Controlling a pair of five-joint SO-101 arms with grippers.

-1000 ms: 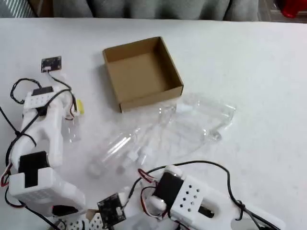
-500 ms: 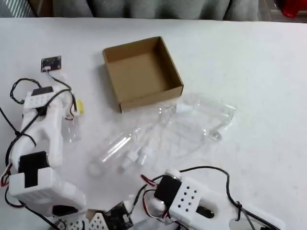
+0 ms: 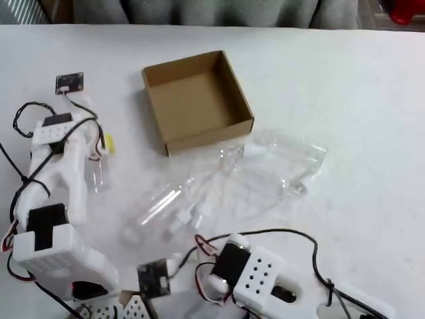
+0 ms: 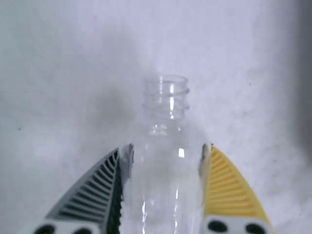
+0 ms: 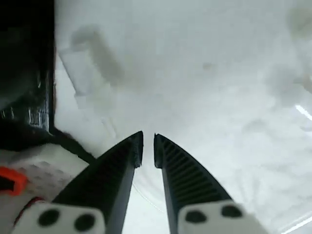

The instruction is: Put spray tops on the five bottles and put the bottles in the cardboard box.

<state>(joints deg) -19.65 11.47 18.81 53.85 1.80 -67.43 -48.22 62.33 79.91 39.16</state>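
White tabletop (image 3: 358,93), cable-strewn along the near-left side.

- Open brown cardboard box (image 3: 209,136), centre-far, nothing inside.
- Loose cluster of clear plastic bottles (image 3: 265,176) lies on its side just near and right of the box. None in the cluster seems capped.
- Small white spray tops (image 3: 199,212) lie at the cluster's near-left end.
- Left gripper (image 4: 165,151), far left of the table, is clamped on one clear, uncapped bottle (image 4: 165,97). Its grey and yellow fingers press the shoulders and the threaded neck stands bare.
- Right gripper (image 5: 147,141) sits low at the near edge. The jaws are almost together and nothing can be seen between them.

Step, as judged: the first bottle is held ready for capping. Next, the right gripper needs to open, take a spray top, line it up with the held neck and twist it on. The clear, slippery bottle may turn in the grip.
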